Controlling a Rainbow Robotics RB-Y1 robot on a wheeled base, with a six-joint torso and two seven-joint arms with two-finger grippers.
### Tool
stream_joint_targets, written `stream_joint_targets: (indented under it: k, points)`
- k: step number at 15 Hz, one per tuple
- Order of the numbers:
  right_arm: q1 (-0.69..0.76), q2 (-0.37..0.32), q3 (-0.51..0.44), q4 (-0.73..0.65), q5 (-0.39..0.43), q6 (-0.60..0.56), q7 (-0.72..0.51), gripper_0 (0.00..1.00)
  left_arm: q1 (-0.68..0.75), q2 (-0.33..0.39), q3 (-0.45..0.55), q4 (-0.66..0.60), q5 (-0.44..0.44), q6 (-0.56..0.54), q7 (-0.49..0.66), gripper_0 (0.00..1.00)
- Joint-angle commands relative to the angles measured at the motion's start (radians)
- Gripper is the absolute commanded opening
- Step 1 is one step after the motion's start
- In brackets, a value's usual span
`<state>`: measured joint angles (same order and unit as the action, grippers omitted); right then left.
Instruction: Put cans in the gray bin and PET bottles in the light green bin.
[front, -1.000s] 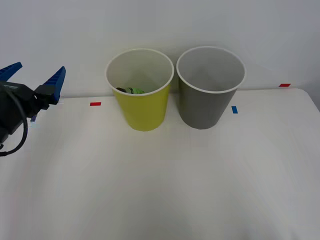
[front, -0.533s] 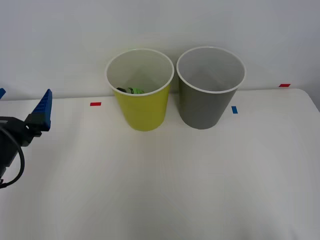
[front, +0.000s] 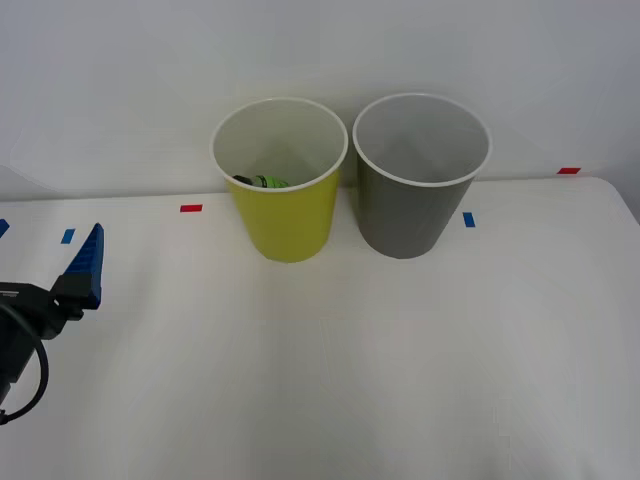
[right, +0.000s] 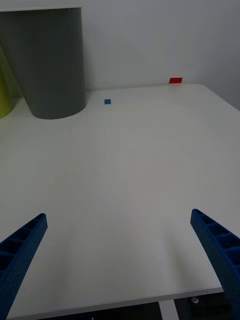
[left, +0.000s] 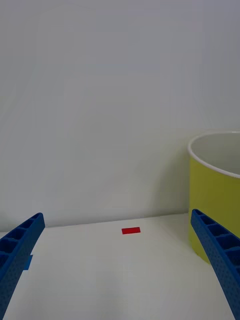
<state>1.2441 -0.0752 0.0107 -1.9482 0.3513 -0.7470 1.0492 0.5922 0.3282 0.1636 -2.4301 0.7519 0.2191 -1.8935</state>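
a: where do the pincers stand?
b: left pincer (left: 120, 270) near-left over the desk (front: 330, 370), fingers apart, empty; right pincer (right: 120, 260) also apart.
a: the bottle?
b: pet bottle (front: 266, 182) lies inside the light green bin (front: 285, 215), left of the gray bin (front: 412, 205). probably light, slick; grip its middle.

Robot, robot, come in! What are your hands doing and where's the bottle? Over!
Left gripper open, empty, high at table's left edge. Right gripper open, empty, over bare table. PET bottle inside light green bin; gray bin beside it. Nothing in the way.

Two tall round plastic bins: one yellow-green bin (front: 285, 190), one dark gray bin (front: 415, 185). One green-labelled clear bottle (front: 266, 182) inside the yellow-green one. Two red tape marks, two blue.
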Motion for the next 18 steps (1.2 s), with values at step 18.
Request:
stream_joint_targets:
  k: [18]
  points:
    - [0.0, 0.0, 0.0, 0.0, 0.0, 0.0, 0.0, 1.0, 0.517, 0.078, -0.288, 0.275, -0.589, -0.762, 0.452, 1.0]
